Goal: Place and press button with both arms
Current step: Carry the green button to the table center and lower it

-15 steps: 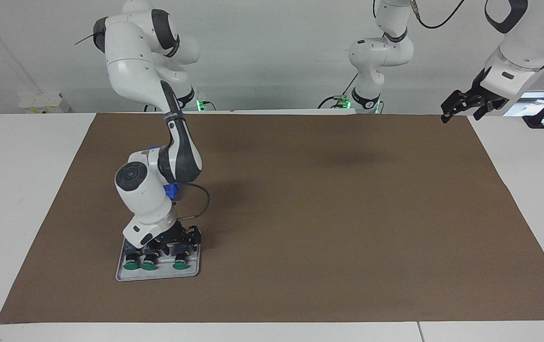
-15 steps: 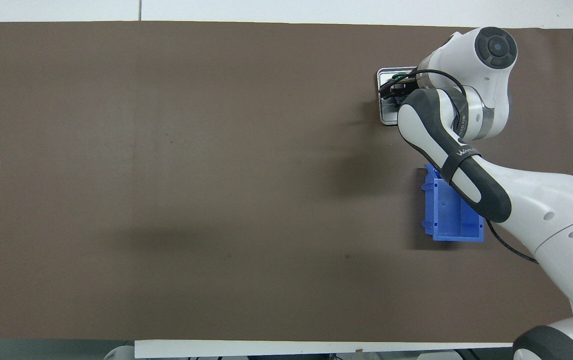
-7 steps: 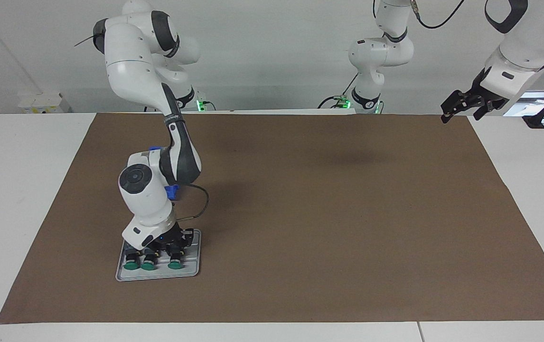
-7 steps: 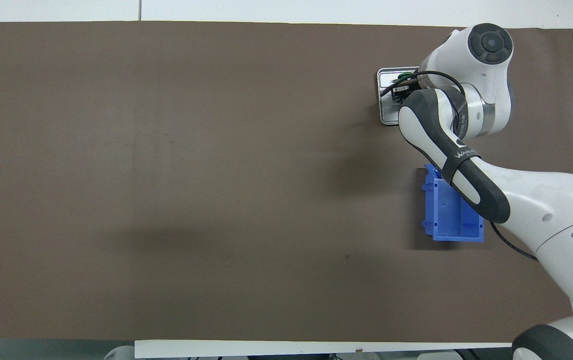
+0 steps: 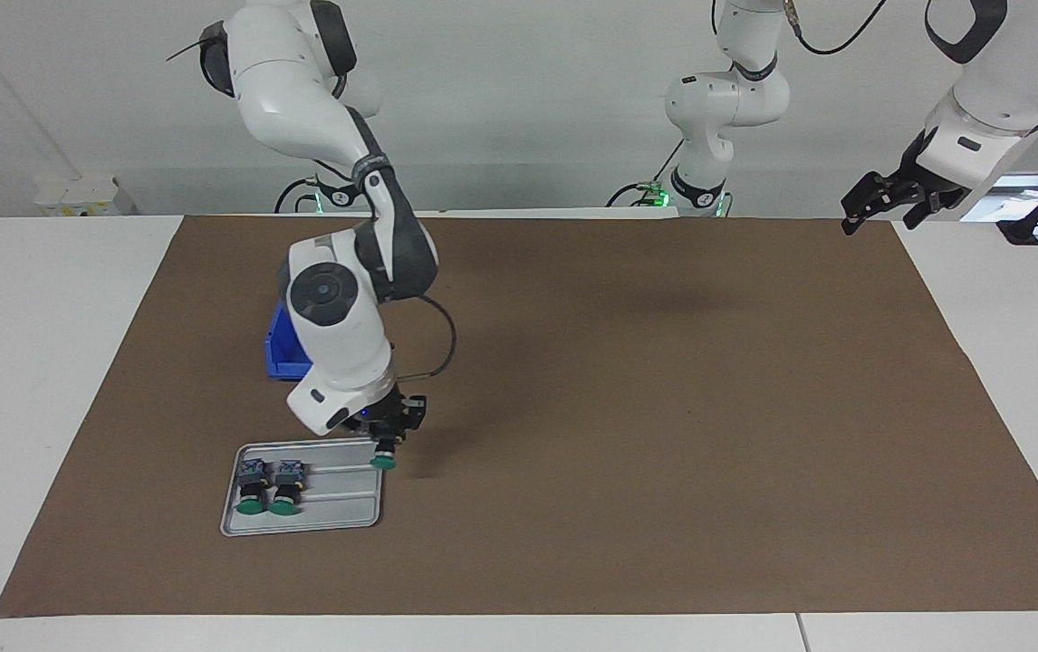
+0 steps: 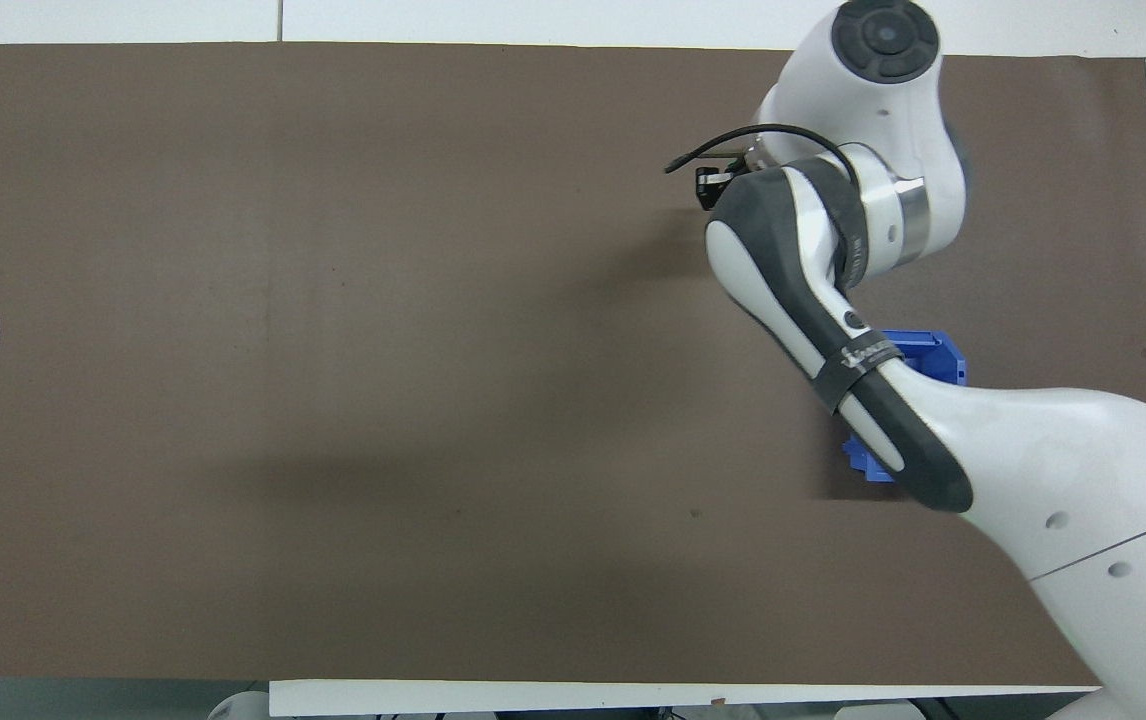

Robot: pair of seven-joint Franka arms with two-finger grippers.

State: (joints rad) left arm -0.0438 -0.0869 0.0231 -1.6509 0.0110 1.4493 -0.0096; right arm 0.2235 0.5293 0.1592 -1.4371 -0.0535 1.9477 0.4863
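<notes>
- While hanging raised over the brown mat (image 5: 628, 426), the right gripper (image 5: 386, 441) is clamping the button (image 5: 383, 455) by its block-shaped body, green cap pointing down, just above the corner of the grey tray (image 5: 338, 507) that lies toward the left arm's end.
- Two more buttons (image 5: 265, 489) are lying side by side in the tray, at its end toward the right arm's edge of the table; the remainder of the tray is showing bare ribbed metal.
- A blue bin (image 5: 282, 349) is sitting on the mat nearer to the robots than the tray, partly hidden by the right arm in both views.
- From overhead, the right arm's wrist is covering the tray and the held button; only part of the right gripper is showing there.
- Waiting, the left gripper (image 5: 881, 210) is hanging with its fingers spread apart and holding nothing, over the mat's corner at the left arm's end.
- Between the tray and that end, the mat is lying flat and unoccupied; white table (image 5: 21, 380) is bordering it on all sides.
</notes>
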